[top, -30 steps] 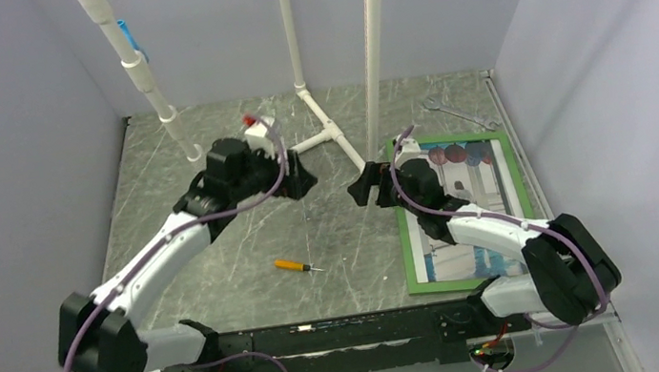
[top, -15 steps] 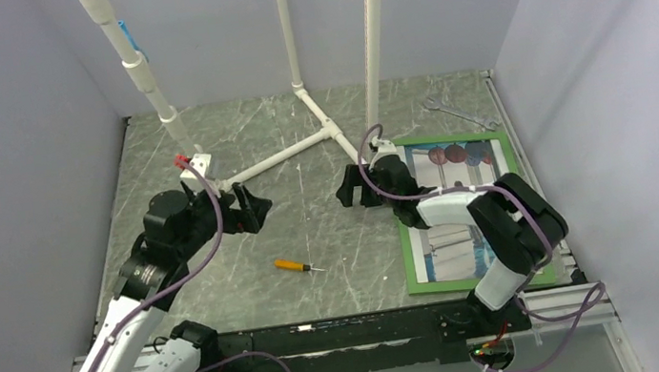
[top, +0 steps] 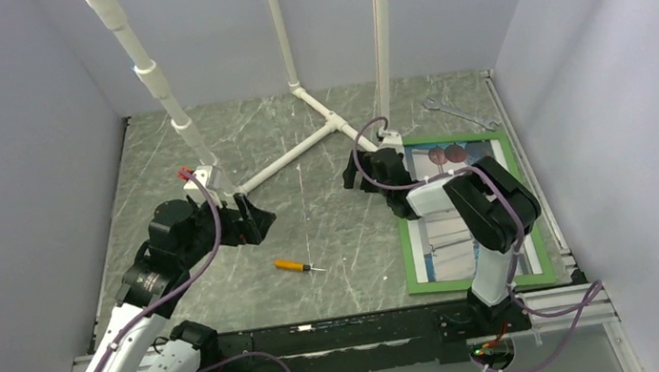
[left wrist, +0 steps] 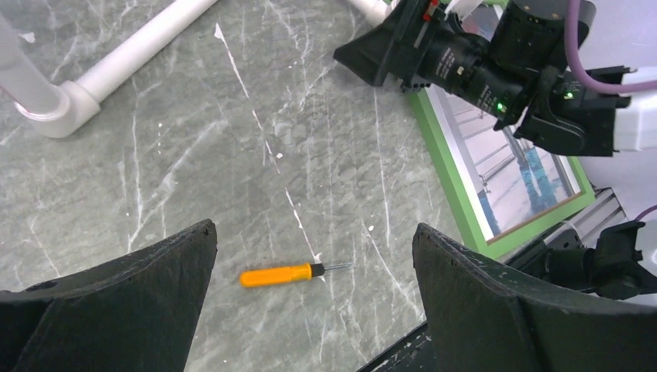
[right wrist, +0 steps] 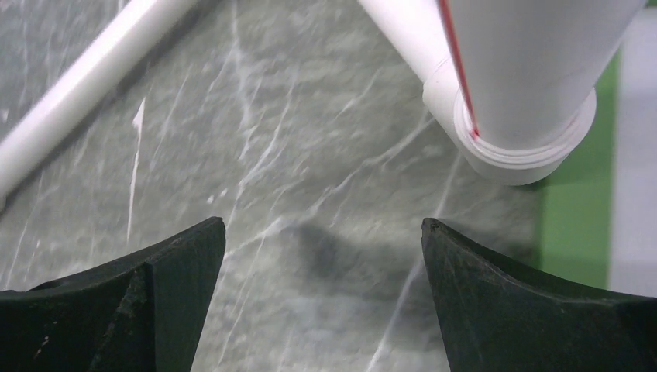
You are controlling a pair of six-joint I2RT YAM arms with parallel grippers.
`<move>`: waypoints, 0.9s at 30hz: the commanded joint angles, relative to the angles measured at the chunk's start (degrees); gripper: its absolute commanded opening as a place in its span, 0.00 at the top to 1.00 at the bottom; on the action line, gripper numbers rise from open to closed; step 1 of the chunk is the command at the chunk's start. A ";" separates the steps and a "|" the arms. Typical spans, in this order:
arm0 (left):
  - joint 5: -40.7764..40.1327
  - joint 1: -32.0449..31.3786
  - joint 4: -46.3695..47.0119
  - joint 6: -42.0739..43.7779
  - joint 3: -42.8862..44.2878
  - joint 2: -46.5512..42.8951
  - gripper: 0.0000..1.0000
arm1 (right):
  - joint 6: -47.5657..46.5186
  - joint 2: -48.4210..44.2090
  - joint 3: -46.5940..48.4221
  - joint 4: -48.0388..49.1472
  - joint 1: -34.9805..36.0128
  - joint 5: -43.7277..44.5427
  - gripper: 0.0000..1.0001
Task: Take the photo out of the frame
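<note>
The frame point(top: 410, 257), with flat green rails, lies flat at the right of the table. The photo point(top: 444, 243) sits inside it, red balloons showing at its far end. My right arm folds over its middle. My right gripper point(top: 357, 171) hovers open off the frame's far-left corner, empty, just above the marbled table beside a white pipe foot point(right wrist: 511, 116). The frame's green rail point(right wrist: 577, 225) shows at the right of the right wrist view. My left gripper point(top: 258, 219) is open and empty at centre-left, well apart from the frame point(left wrist: 445, 174) and the photo point(left wrist: 511, 167).
An orange-handled screwdriver point(top: 296, 265) lies mid-table, below my left gripper's open fingers point(left wrist: 503, 302). A white pipe stand point(top: 301, 146) spreads across the back with three uprights. A wrench point(top: 450, 110) lies at the far right. Grey walls close in on three sides.
My left arm has drawn back toward the left and near side. My right arm has folded over the frame, its gripper shifting slightly farther back. The pipe stand has shifted.
</note>
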 commanded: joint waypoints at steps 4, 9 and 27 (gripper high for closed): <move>3.17 0.12 2.48 -1.64 0.03 -0.83 0.01 | 1.75 4.61 4.75 0.67 -6.24 -1.95 0.01; 4.40 0.13 3.13 -1.88 -0.18 -0.33 0.01 | 1.78 6.28 6.57 -0.21 -8.19 -3.41 0.01; 8.99 0.04 6.71 -2.42 0.43 3.11 0.01 | 6.14 11.80 14.30 -7.77 -14.76 -9.98 0.00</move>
